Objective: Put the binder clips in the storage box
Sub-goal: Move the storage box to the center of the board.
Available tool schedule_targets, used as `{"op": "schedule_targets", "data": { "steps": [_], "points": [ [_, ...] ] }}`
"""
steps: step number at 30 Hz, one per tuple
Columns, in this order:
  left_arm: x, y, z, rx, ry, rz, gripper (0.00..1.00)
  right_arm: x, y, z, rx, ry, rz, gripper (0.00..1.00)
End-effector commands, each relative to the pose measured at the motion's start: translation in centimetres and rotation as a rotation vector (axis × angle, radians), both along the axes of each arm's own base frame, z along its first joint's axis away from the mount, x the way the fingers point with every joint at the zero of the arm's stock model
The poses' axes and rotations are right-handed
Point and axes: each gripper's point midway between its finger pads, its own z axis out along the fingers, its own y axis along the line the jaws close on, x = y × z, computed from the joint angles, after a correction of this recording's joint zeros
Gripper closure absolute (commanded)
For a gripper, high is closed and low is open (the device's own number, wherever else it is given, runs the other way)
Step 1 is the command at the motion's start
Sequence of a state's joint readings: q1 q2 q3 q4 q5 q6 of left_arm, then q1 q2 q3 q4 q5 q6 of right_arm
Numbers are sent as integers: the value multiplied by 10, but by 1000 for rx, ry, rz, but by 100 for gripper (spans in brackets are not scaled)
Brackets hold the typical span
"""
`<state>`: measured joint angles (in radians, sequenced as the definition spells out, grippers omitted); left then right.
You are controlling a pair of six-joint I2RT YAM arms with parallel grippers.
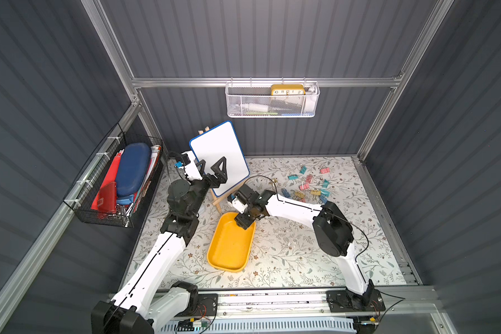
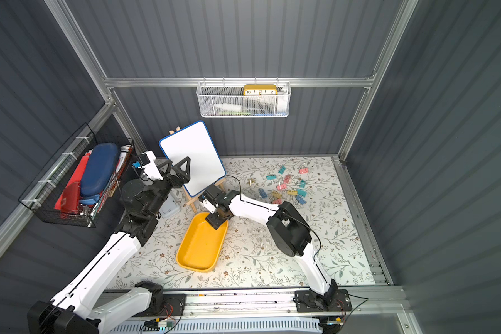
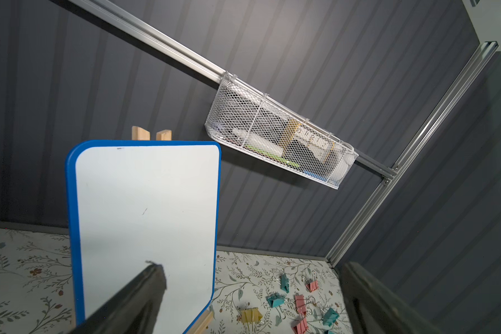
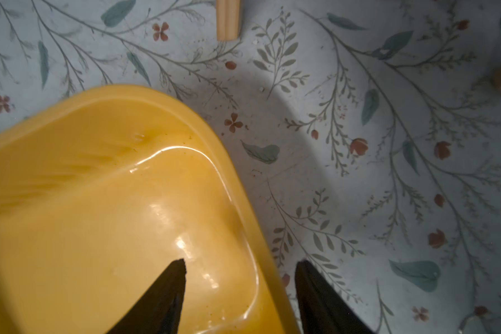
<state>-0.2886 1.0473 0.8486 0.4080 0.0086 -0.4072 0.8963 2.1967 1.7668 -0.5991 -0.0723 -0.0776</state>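
Clips point(image 1: 308, 185): all loose on the table point(image 1: 287, 254), scattered at its far right side; well apart from the box; none in either gripper.
Box point(image 1: 229, 251): yellow, lidless, empty; lies mid-table, one short end near the foot of the whiteboard point(image 1: 219, 153).
Right gripper point(image 4: 240, 263): lowered over the box's far corner on the clips' side; jaws part-way apart and astride the wall, one finger point(image 4: 168, 292) inside, the other outside over the table; a gap shows at the inner finger, so no clamp is confirmed.
Purpose (judged, not seen): a hold on the rim, probably to drag the box nearer the clips and shorten each carry.
Right arm point(image 1: 295, 209): reaches in from the right base; elbow raised; forearm runs low towards centre; wrist pitched down.
Left gripper point(image 1: 213, 170): jaws fully apart; holds nothing; raised in front of the whiteboard.
Left arm point(image 1: 156, 254): folded upward at the left side; wrist aimed at the back wall; likely parked there to leave the centre free.
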Motion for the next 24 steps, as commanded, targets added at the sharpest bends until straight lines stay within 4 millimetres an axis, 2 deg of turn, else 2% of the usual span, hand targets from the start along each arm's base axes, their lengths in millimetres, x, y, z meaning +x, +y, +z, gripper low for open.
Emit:
{"op": "schedule_targets", "data": {
  "steps": [1, 2, 5, 8, 12, 15, 20, 24],
  "points": [
    [-1, -8, 4, 41, 1, -42, 1, 5, -6, 17, -2, -59, -50, 55],
    [0, -10, 5, 46, 3, -50, 1, 6, -10, 19, 0, -72, -71, 60],
    [1, -19, 9, 80, -8, -97, 1, 5, -29, 29, 15, -116, -158, 86],
    [10, -35, 8, 149, 8, -167, 1, 0, -55, 42, 26, -146, -267, 99],
    [28, -51, -9, 179, 114, -219, 3, -14, -106, 58, 37, -182, -474, 100],
    [34, -56, -15, 174, 144, -212, 3, -39, -151, 65, 52, -162, -630, 100],
    [39, -63, -16, 165, 140, -208, 4, -89, -221, 54, 69, -109, -858, 100],
    [47, -71, -20, 164, 150, -206, 5, -120, -263, 46, 29, -84, -961, 100]
  ]
}}
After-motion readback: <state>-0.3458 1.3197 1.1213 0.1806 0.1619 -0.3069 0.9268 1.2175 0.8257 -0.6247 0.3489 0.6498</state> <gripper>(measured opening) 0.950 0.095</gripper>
